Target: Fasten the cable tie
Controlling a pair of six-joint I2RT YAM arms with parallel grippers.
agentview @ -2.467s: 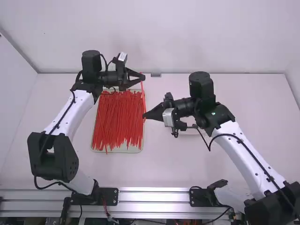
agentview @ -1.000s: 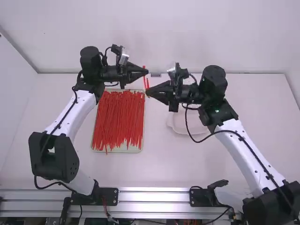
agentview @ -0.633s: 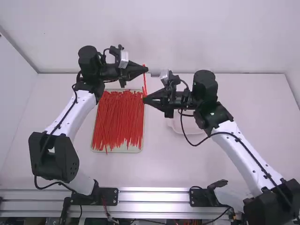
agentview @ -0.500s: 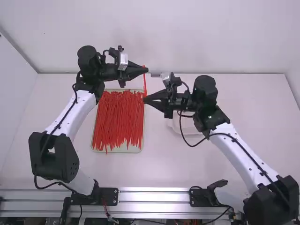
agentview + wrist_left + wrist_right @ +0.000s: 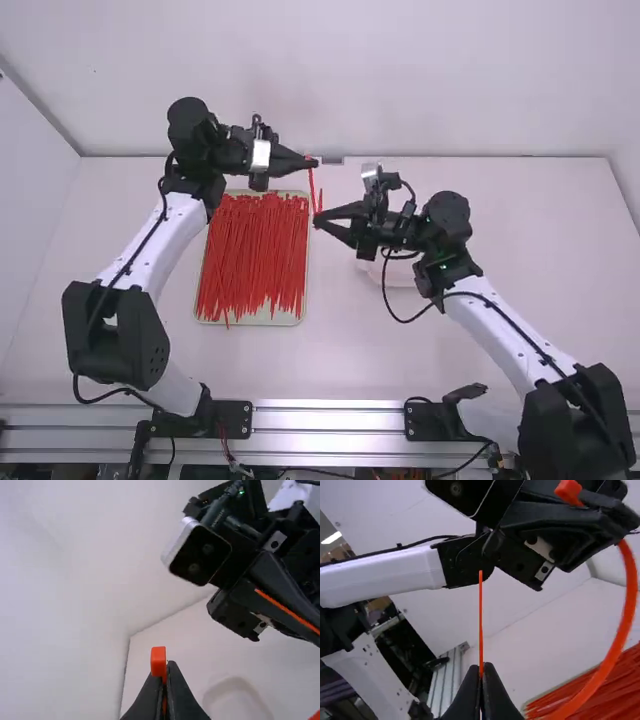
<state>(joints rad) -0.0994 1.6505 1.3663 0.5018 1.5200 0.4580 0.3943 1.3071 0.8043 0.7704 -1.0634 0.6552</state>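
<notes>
Right wrist view: right fingers point(image 5: 469, 694) pinch the cable tie point(image 5: 480, 620) by its thin tail; left fingers point(image 5: 145, 707) clamp its head, aloft near the worktop's point(image 5: 560, 230) far edge. Off-aim, the springy tail could miss the head's slot, buckle, or slip free.

We see spare ties point(image 5: 255, 255) in the tray point(image 5: 291, 319) on the counter point(image 5: 520, 220); over its far-right corner, the cable tie point(image 5: 313, 190) spans left tool point(image 5: 303, 160) and right tool point(image 5: 318, 222).

Left fingers point(image 5: 147, 701), right fingers point(image 5: 470, 692) — both pinched
</notes>
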